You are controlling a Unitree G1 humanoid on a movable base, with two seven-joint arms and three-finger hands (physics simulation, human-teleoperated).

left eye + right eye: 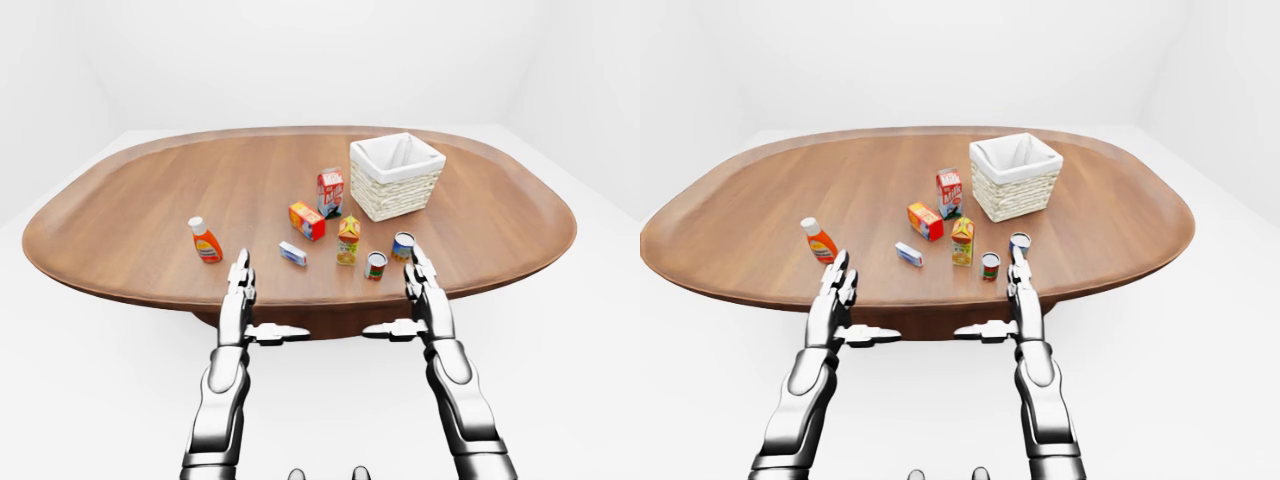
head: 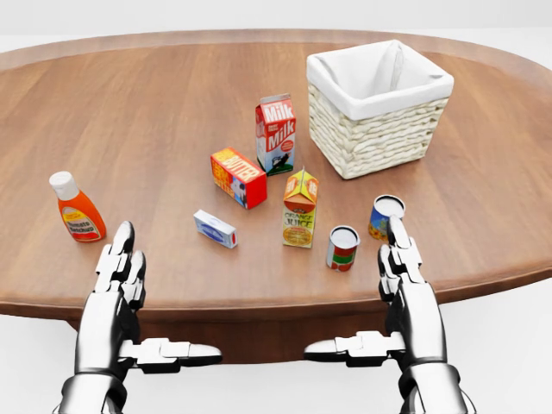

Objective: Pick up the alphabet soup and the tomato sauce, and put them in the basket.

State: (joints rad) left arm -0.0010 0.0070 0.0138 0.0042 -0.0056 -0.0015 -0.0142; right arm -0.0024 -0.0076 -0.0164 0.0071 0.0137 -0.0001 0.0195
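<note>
Two small cans stand on the wooden table (image 2: pixel 129 112), right of centre in the head view. The alphabet soup (image 2: pixel 385 216) has a blue and orange label. The tomato sauce (image 2: pixel 342 248), with a red and green label, stands to its left. The white-lined wicker basket (image 2: pixel 371 142) sits above them, with nothing showing inside it. My right hand (image 2: pixel 405 293) is open at the table's near edge, its fingertips (image 2: pixel 398 231) just below and right of the soup can, apart from it. At the lower left my left hand (image 2: pixel 121 293) is open and holds nothing.
A milk carton (image 2: pixel 276 134), an orange-red box (image 2: pixel 239 177), an orange juice carton (image 2: pixel 299 207) and a small white-blue packet (image 2: pixel 215 228) stand left of the cans. An orange sauce bottle (image 2: pixel 78 209) stands above my left hand. White floor surrounds the table.
</note>
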